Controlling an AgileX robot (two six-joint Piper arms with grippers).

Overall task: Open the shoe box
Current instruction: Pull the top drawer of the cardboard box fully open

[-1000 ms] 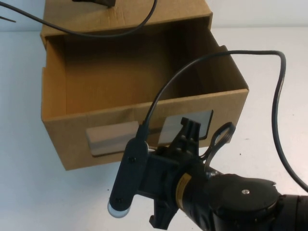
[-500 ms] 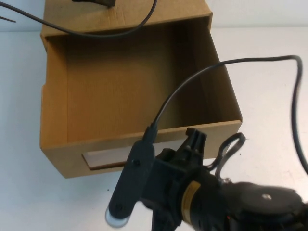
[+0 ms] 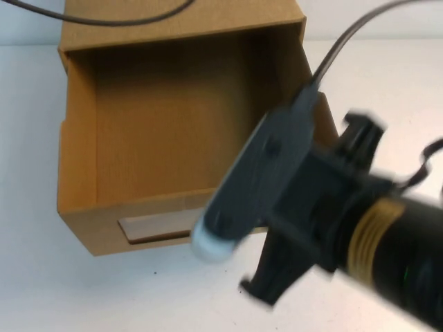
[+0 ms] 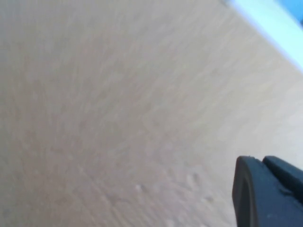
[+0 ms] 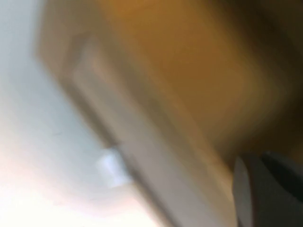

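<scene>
- White and smooth, the table carries one box, which stands toward the far edge, left of the middle.
- Brown corrugated cardboard makes up the shoe box. It is a rectangular tray, open at the top, with its bare floor and four upright walls in plain sight. The outer sleeve stands at the far end.
- One black right arm, round-bodied with a single gold band, hangs blurred over the box's near right corner.
- The right gripper, at that arm's tip above the box's right wall, is clenched shut.
- The left gripper sits close against plain tan cardboard; whether it is released or clenched, I cannot tell.
- One pale grey rectangular window is cut into the near wall.
</scene>
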